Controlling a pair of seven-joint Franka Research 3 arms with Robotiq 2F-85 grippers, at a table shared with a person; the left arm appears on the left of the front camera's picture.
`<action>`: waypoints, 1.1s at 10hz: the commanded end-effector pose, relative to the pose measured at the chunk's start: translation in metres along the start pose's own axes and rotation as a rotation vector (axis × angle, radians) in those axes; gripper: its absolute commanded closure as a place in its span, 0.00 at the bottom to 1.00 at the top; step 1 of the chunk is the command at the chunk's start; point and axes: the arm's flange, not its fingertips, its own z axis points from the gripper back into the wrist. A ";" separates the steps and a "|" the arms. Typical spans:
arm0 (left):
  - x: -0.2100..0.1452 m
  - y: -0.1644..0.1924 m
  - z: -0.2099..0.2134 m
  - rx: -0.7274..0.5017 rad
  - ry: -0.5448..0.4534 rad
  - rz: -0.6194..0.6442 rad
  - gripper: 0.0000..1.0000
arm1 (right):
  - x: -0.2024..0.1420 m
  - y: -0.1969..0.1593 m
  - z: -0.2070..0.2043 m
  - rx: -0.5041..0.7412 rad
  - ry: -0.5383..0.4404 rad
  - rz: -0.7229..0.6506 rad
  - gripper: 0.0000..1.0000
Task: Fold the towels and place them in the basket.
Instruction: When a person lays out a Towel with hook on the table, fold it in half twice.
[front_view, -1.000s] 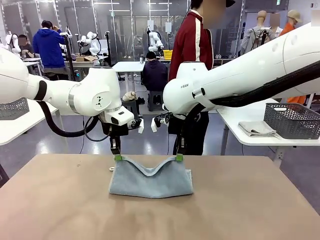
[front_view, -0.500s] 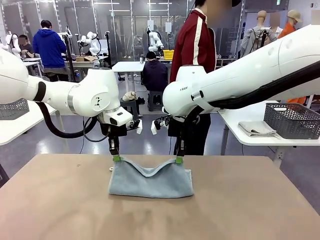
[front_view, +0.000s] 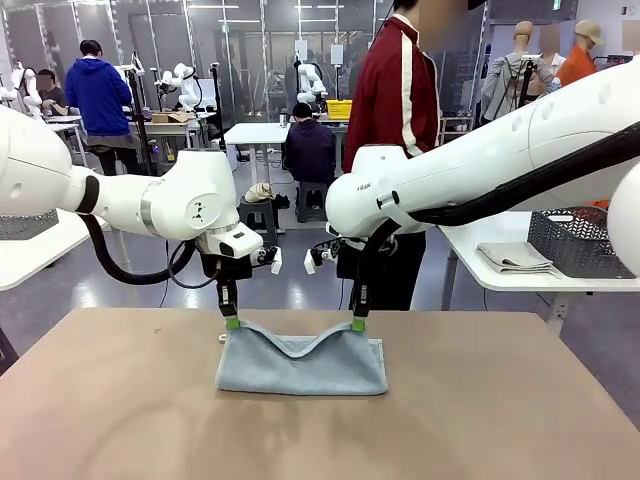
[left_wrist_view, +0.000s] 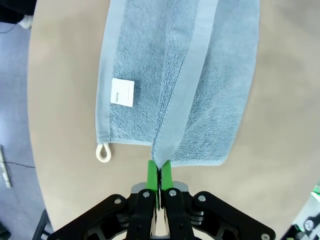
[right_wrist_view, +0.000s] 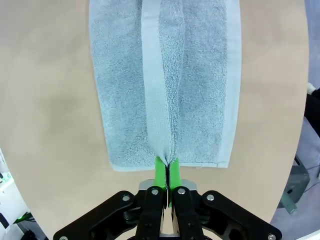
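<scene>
The brown table (front_view: 110, 420) carries the grey-blue towel (front_view: 300, 368), which lies doubled over near the far edge with its middle sagging. The basket (front_view: 585, 240) sits well apart, on a side table to the right. The left tool (front_view: 232, 322) and right tool (front_view: 357, 323) are each pinched tight on an upper corner of the towel, holding it raised. A white label (left_wrist_view: 123, 92) shows on the cloth.

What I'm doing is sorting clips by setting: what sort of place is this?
Likely a robotics lab hall: the black left gripper and right gripper pinch a grey-blue terry towel over a brown tabletop, with more white worktables and a seated person behind.
</scene>
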 end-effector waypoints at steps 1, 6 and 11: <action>0.010 0.023 0.001 -0.056 -0.019 -0.033 0.97 | -0.002 -0.016 0.002 0.002 0.022 -0.051 0.97; 0.029 0.063 -0.017 -0.089 -0.005 0.005 0.97 | -0.014 -0.054 -0.012 0.029 0.024 -0.105 0.97; 0.025 0.073 -0.029 -0.101 0.025 0.066 0.80 | -0.021 -0.073 -0.020 0.042 0.017 -0.131 0.85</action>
